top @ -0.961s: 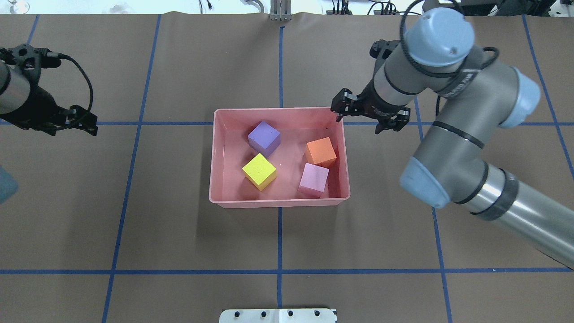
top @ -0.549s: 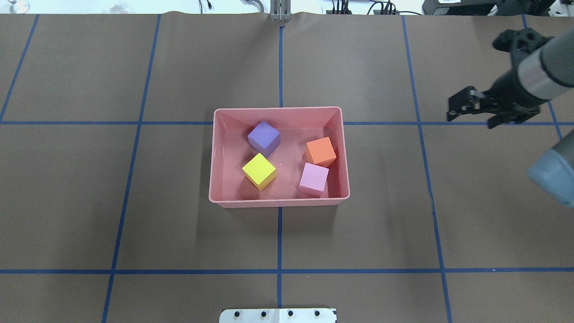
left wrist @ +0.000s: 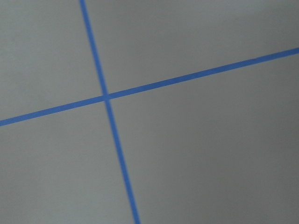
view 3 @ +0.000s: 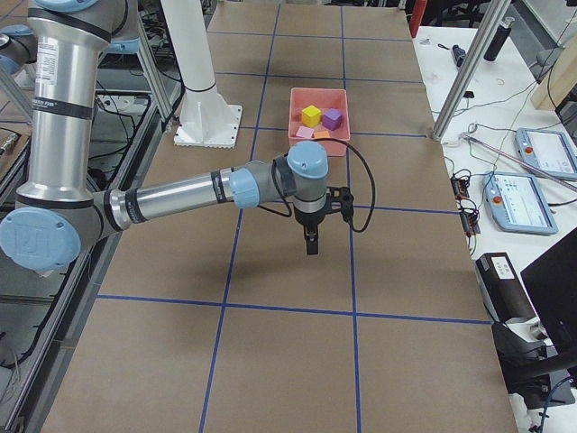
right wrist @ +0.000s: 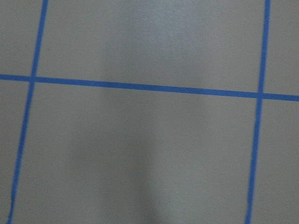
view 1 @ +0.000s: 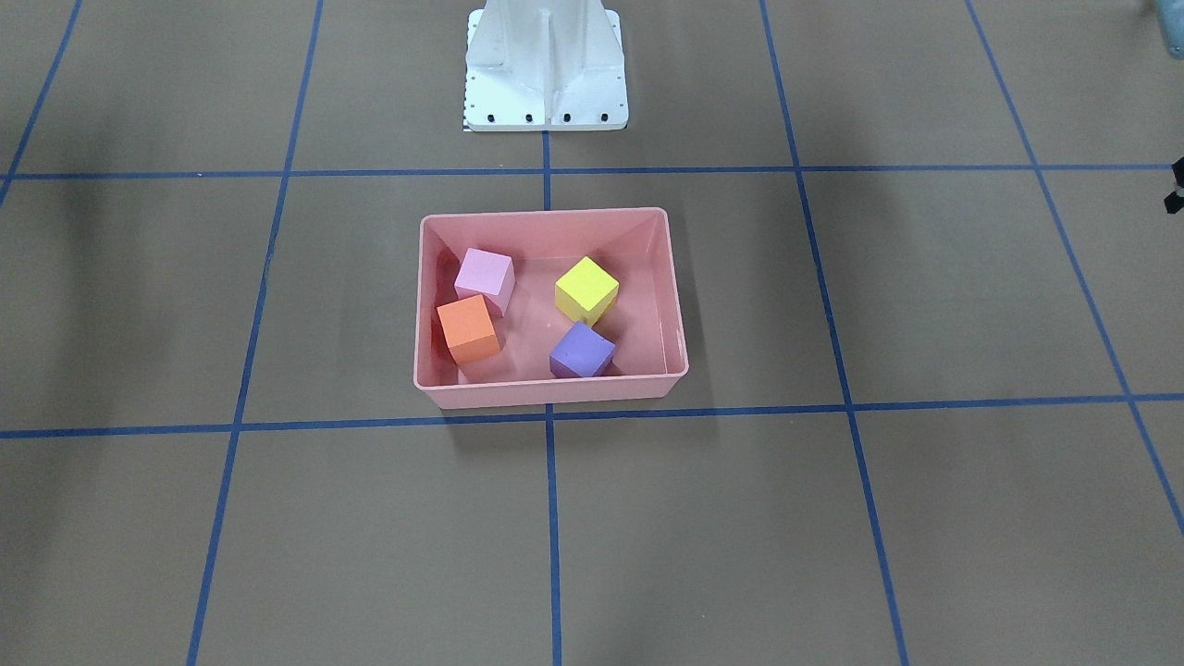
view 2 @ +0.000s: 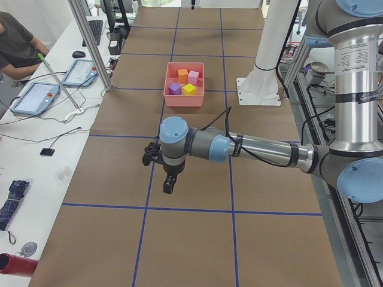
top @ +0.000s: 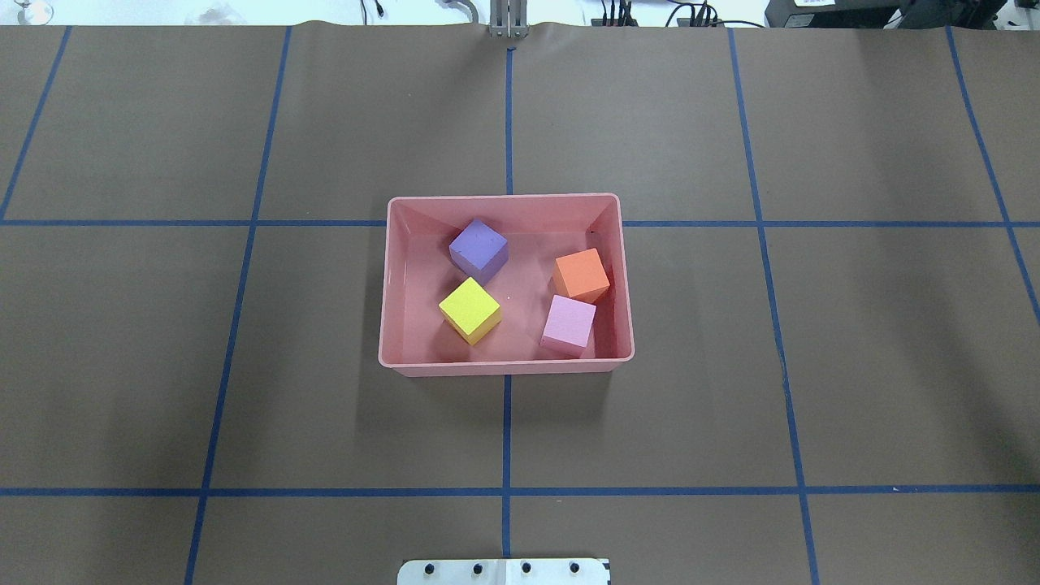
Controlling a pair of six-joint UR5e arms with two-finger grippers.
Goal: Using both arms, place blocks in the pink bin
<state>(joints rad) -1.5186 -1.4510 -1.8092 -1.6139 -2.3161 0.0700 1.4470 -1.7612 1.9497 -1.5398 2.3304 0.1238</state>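
Observation:
The pink bin (top: 504,367) stands at the table's middle and holds all the blocks: purple (top: 479,248), yellow (top: 470,309), orange (top: 582,274) and light pink (top: 569,323). The front view shows the same bin (view 1: 546,393). Neither arm shows in the overhead view. The left gripper (view 2: 169,182) hangs over bare table far from the bin (view 2: 184,100), seen only from the left side. The right gripper (view 3: 312,242) hangs over bare table short of the bin (view 3: 317,93), seen only from the right side. I cannot tell whether either is open or shut. Both wrist views show only brown paper and blue tape.
The white pedestal (view 1: 546,65) stands behind the bin at the robot's side. Blue tape lines grid the brown table cover. A side bench with tablets (view 2: 36,95) and a seated person (view 2: 18,45) runs along the far edge.
The right arm has swung from the bin's far right corner out of the overhead view to the right. The left arm has also left that view. The blocks have not moved.

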